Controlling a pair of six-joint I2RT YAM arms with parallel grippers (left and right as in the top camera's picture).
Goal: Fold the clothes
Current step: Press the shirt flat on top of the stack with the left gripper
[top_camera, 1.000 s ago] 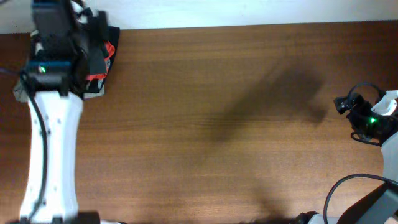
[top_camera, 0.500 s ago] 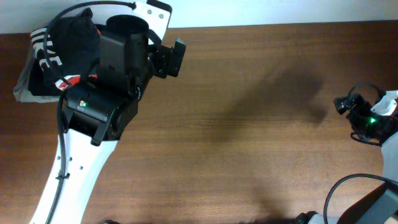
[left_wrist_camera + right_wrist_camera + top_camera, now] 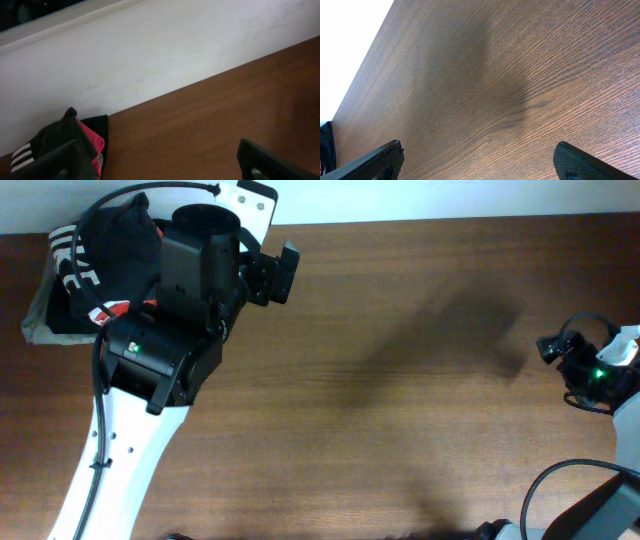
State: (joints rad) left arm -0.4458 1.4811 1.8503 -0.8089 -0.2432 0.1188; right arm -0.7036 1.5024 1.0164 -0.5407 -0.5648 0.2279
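A pile of folded clothes (image 3: 85,275), black with white stripes and red trim over a grey piece, lies at the table's far left corner. It also shows at the lower left of the left wrist view (image 3: 75,145). My left gripper (image 3: 280,275) is open and empty, to the right of the pile, over bare wood; its fingers frame bare table in the left wrist view (image 3: 160,162). My right gripper (image 3: 560,350) sits at the right edge of the table, open and empty, with only wood between its fingers in the right wrist view (image 3: 477,162).
The brown wooden table (image 3: 380,400) fills the overhead view. A white wall (image 3: 150,55) runs along its far edge. Cables hang by the right arm (image 3: 600,375) at the right edge.
One second ago the left arm stood over the pile at the far left. It has swung right and away from the clothes, leaving them on the table. The right arm is still.
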